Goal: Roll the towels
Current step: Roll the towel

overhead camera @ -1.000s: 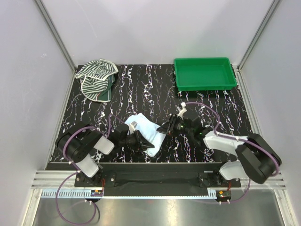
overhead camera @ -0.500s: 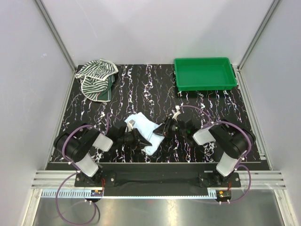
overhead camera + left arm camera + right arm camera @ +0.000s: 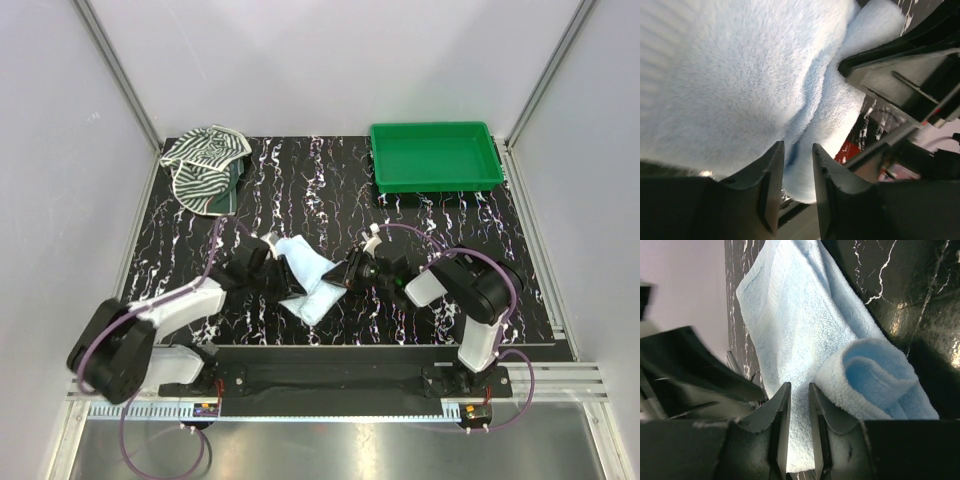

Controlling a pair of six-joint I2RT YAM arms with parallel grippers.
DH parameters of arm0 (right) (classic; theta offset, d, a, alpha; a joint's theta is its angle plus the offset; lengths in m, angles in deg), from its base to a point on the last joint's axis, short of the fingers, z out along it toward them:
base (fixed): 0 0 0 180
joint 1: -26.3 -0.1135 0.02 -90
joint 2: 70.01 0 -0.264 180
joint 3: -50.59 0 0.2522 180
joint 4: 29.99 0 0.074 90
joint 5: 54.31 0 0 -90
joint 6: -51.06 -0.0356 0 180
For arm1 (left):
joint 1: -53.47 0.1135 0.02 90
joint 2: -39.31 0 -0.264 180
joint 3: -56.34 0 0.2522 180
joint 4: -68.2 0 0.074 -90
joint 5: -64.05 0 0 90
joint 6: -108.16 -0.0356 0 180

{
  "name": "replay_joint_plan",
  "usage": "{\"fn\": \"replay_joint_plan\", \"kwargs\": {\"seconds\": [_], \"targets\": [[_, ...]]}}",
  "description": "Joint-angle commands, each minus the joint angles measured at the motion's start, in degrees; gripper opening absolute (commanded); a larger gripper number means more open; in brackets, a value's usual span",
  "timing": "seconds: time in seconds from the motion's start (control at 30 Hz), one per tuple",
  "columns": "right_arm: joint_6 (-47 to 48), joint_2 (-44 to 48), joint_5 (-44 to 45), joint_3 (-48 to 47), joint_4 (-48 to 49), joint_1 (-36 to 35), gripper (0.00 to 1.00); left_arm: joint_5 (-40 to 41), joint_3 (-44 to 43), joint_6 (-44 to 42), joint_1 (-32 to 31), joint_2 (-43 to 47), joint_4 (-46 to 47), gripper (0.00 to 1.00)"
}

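The striped towel (image 3: 205,170) lies crumpled and unrolled at the far left corner of the worktop (image 3: 330,190), well apart from both arms. Near the front middle, the left end effector (image 3: 794,150) is opening over a fold of the pale blue towel (image 3: 310,270). The right end effector (image 3: 799,390) sits at that towel's right edge, fingers drawn close with cloth in the slit; whether it is nipped I cannot tell. One end is curled into a short loose roll, so most rolling looks left to do. The green tray (image 3: 435,128) stands far right

Bright, even, diffuse light; faint shadows; sheen on table (image 3: 900,325); blue towel (image 3: 740,75) washed out close-up.
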Motion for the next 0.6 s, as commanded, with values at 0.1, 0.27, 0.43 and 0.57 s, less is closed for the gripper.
{"fn": "replay_joint_plan", "kwargs": {"seconds": [0.1, 0.27, 0.43, 0.57], "targets": [[1.0, -3.75, 0.18, -0.58, -2.63, -0.61, 0.27, 23.36, -10.43, -17.43, -6.47, 13.32, -20.06, 0.39], [1.26, -5.42, 0.18, -0.76, -2.19, -0.87, 0.27, 35.56, -15.87, -22.02, -19.8, 13.0, -21.64, 0.37], [1.0, -6.65, 0.18, -0.76, -1.49, -0.87, 0.27, 43.5, -21.69, -24.13, -30.99, 2.63, -23.31, 0.47], [1.09, -6.74, 0.18, -0.41, -1.66, -0.96, 0.26, 48.6, -24.15, -23.43, -35.74, -3.89, -24.28, 0.49]]}}
